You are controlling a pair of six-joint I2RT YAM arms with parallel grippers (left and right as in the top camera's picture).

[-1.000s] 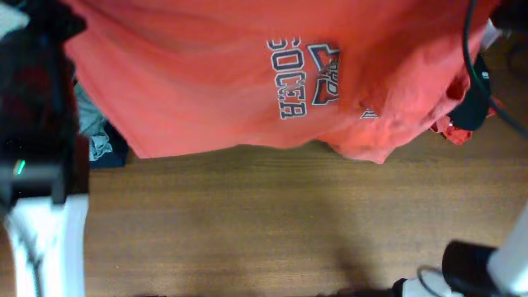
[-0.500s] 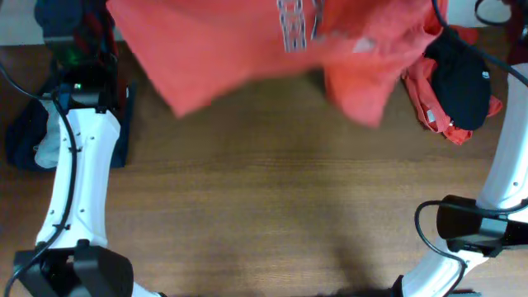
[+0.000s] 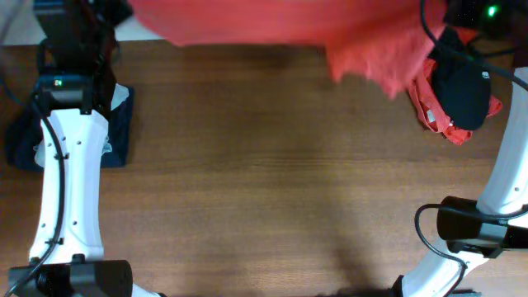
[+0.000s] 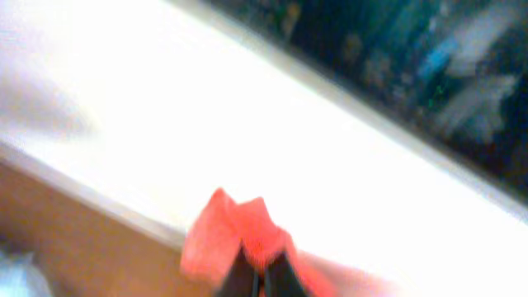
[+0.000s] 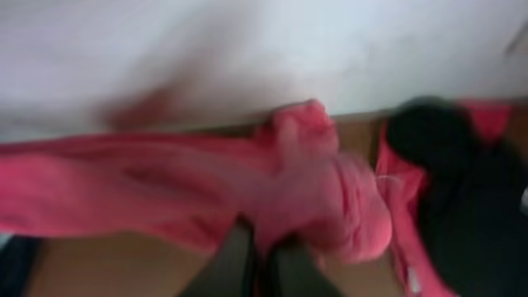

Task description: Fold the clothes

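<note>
orange-red t-shirt (image 3: 272, 21) hangs stretched over the table's (image 3: 264, 181) far edge. left gripper (image 4: 252, 272) is pinched tight on one corner, and right gripper (image 5: 262, 256) is clamped on a bunched fold. judged best: lower both ends evenly onto the table's middle, clear of the black garment (image 3: 462, 87) at the table's right edge.

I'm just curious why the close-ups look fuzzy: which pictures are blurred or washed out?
Left wrist: heavily blurred, whites blown out, only the shirt tip readable. Right wrist: soft blur across the shirt. Overhead: table sharp, shirt edge slightly smeared.
</note>
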